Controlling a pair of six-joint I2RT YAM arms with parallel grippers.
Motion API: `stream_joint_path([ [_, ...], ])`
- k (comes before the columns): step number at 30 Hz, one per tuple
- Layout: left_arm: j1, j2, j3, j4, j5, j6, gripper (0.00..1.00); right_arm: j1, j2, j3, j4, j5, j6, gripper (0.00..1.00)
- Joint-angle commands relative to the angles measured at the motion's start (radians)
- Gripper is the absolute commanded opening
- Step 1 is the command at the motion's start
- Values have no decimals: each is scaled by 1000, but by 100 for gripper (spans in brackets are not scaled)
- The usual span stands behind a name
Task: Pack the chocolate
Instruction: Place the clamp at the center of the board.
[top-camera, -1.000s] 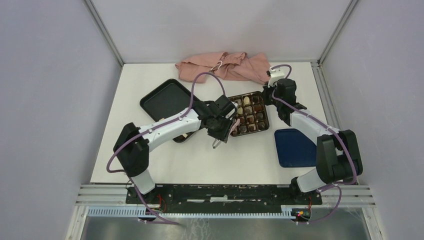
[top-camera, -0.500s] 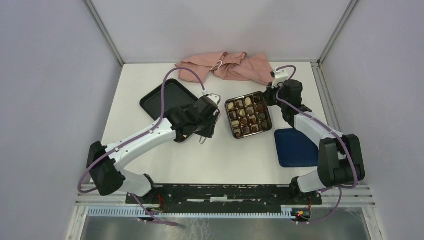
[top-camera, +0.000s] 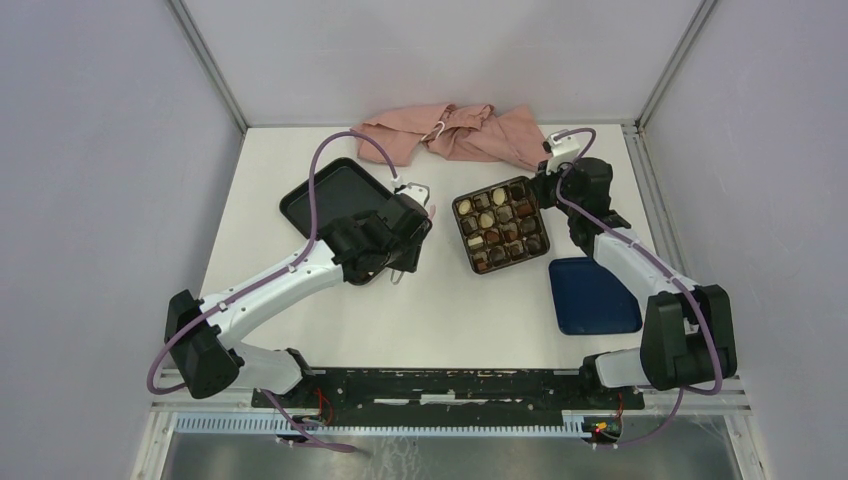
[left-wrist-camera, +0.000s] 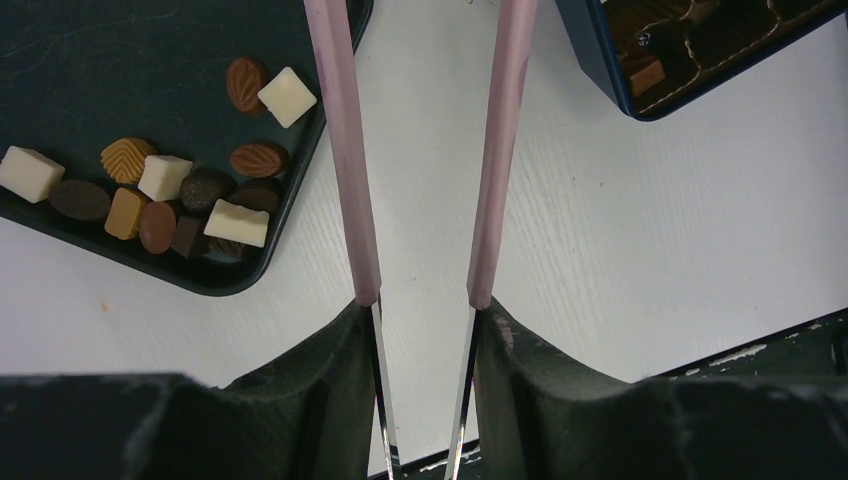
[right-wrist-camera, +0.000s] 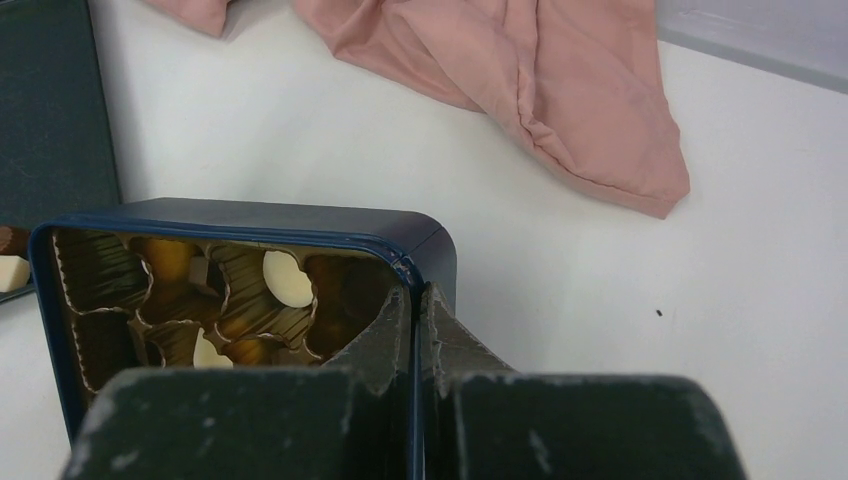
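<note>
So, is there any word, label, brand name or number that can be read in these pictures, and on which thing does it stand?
None: no readable text appears in any view.
The blue box, the blue lid, the black tray and the pink cloth show no print or label.
The chocolates bear no letters; some show only a ribbed leaf pattern.

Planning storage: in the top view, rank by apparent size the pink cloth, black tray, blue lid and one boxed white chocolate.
1-2. pink cloth and black tray: too close; tray partly hidden.
3. blue lid.
4. white chocolate.
</note>
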Motion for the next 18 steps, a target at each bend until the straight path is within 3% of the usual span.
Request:
stream_joint_path([
  [1, 3, -12, 20, 29, -35, -38, 42, 6, -62, 45, 70, -10, -24, 0],
  [12, 4, -14, 16, 27, -33, -36, 42, 7, -51, 40, 69, -27, -22, 0],
  [18, 2, -16, 8, 30, -22, -34, 43, 2, 40, 61, 54, -32, 25, 0],
])
